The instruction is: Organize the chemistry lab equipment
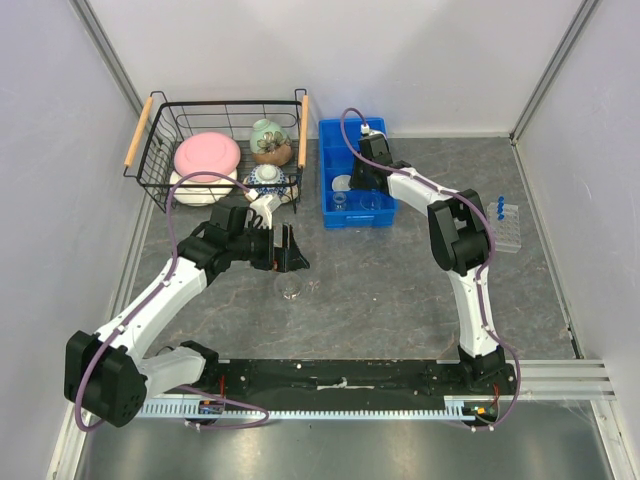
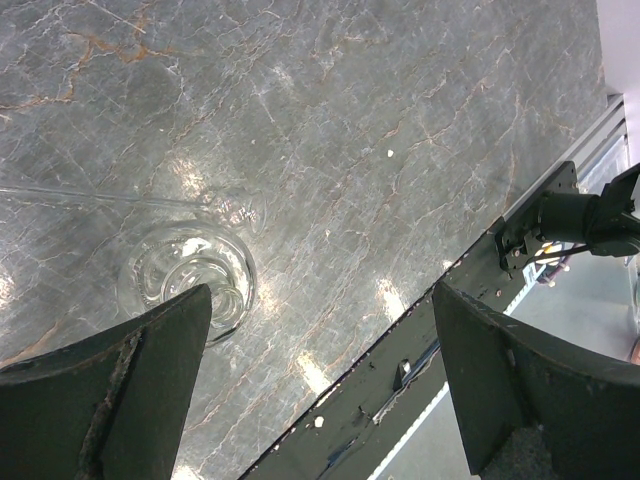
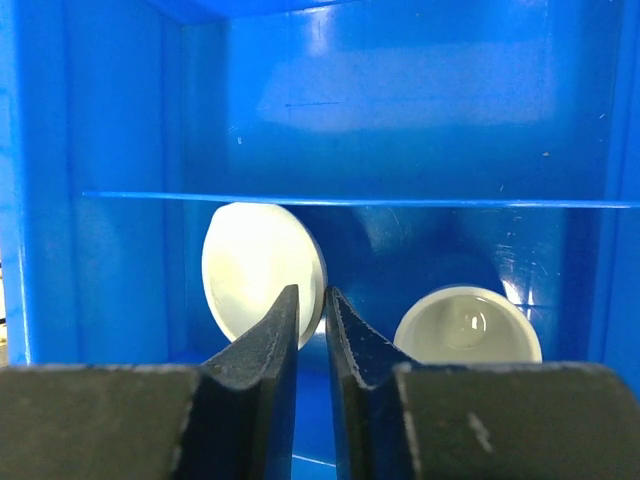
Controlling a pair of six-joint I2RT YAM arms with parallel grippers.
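The left pincer hangs well above the grey marbled counter with its two dark fingers spread wide apart and nothing between them. A clear round-bodied glass flask stands on the counter just beside the left finger, outside the gap; its thin neck lies off to the side. Around the flask the counter is open on all sides – the black rail at the near edge is the closest border.

The right pincer reaches down into the blue plastic bin, which stands near the far edge of the counter. Its fingers are only a narrow slit apart. A small white bowl-shaped dish stands tilted on its rim near the left wall of the bin, and its edge sits right at the fingertips – I cannot tell if it is pinched or free. A second small white dish rests upright to the right, apart from the first one. A thin blue divider crosses the bin behind both dishes, so the room inside is tight.

A clear rack of tubes with blue caps stands near the right edge. The black wire basket with ceramic crockery is just left of the bin.
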